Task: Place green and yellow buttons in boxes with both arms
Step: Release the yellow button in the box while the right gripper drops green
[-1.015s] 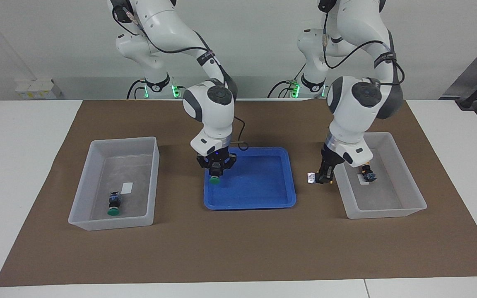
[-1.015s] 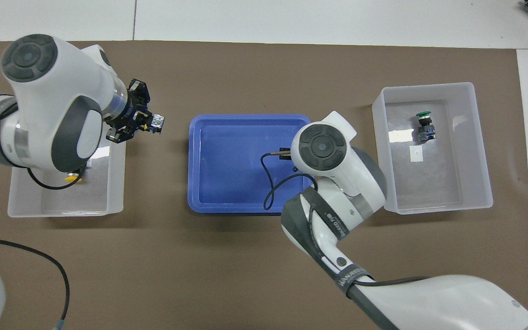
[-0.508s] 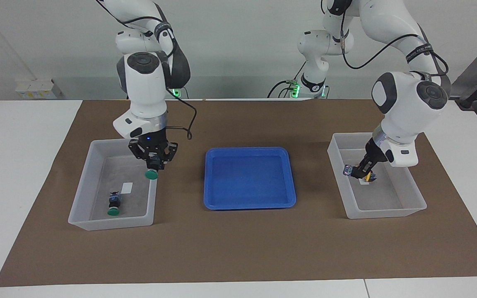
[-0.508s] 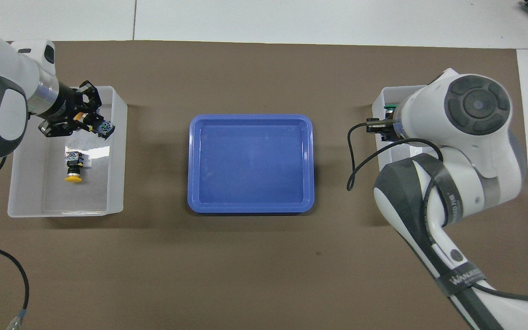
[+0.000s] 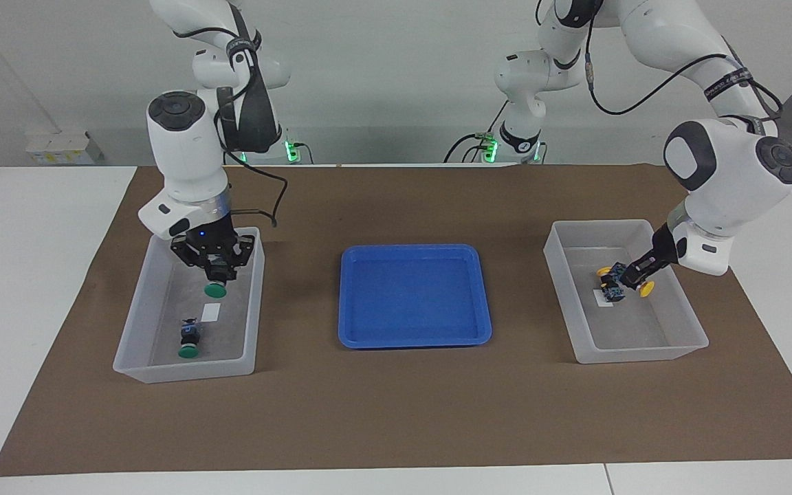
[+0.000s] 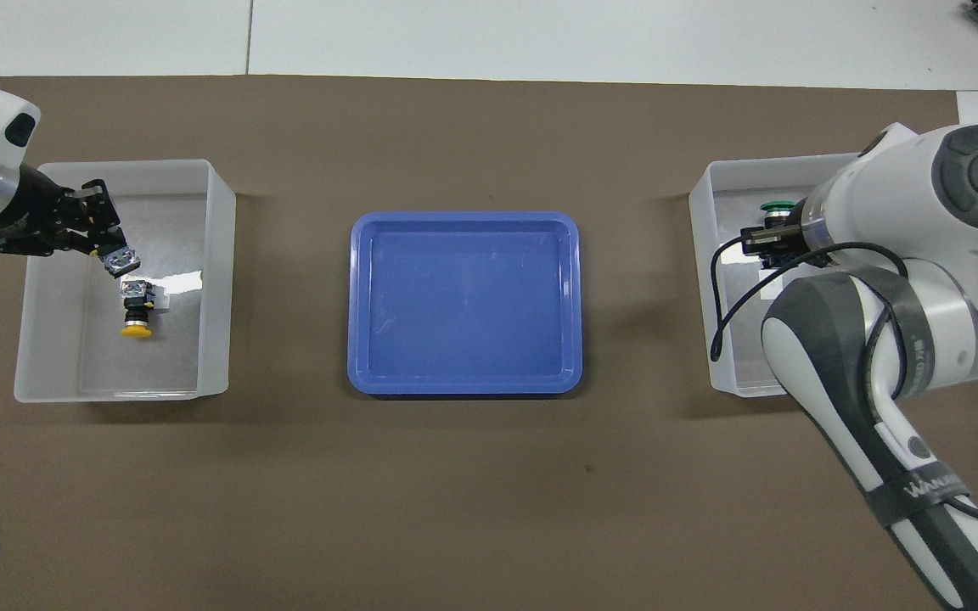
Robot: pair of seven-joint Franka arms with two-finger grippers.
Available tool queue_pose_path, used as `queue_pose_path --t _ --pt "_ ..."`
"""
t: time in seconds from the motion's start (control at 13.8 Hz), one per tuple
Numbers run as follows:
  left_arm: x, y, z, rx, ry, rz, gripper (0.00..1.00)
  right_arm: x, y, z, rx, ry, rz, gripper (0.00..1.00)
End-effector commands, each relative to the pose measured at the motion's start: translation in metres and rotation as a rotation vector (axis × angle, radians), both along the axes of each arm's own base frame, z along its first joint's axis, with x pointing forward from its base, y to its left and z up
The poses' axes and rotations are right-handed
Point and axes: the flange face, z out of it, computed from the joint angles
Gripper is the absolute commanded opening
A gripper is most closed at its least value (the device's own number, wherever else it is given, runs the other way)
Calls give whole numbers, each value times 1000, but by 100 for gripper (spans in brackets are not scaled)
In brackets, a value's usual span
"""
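The right arm is bending down, its gripper pointing straight down over the box at its end, jaws clamping a green button. Another green button is lying inside. The left arm is slanting low into the other box; its gripper is pinching a yellow button beside a second one.
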Motion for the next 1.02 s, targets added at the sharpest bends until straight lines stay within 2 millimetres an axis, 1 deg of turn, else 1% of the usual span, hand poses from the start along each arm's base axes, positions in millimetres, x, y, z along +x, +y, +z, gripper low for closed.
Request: queue_pose_path --t 0.0,0.07,0.15,0.22,0.29,0.44,0.58,0.65,0.73,0.8,0.87,0.94 --pt "-23 15 -10 -14 -9 -115 0 0 -27 -30 16 -26 80 0" --pt "-30 18 -20 -12 -18 -150 0 6 -39 -44 15 -22 122 0" --pt "-38 21 -29 -9 -32 -175 0 9 -46 -53 25 -12 160 0" --pt "-44 21 -37 -3 -48 -179 0 11 -54 -60 40 -8 198 0" --pt "-47 18 -42 0 -57 -182 0 15 -61 -72 47 -4 240 0" --pt "-47 10 -44 -1 -59 -195 0 21 -63 -96 51 2 280 0" --pt "-46 3 -43 -1 -60 -207 5 24 -62 -111 54 3 280 0" --pt "-46 -2 -43 -1 -60 -215 12 27 -62 -122 57 0 280 0" --pt "-46 -4 -42 -1 -62 -218 28 29 -63 -136 63 2 274 0" --pt "-45 -8 -41 1 -59 -228 52 30 -63 -147 67 4 273 0" --pt "-44 -9 -39 5 -60 -234 58 31 -64 -148 66 -4 269 2" --pt "-44 -9 -38 4 -57 -234 61 30 -63 -149 67 1 270 23"
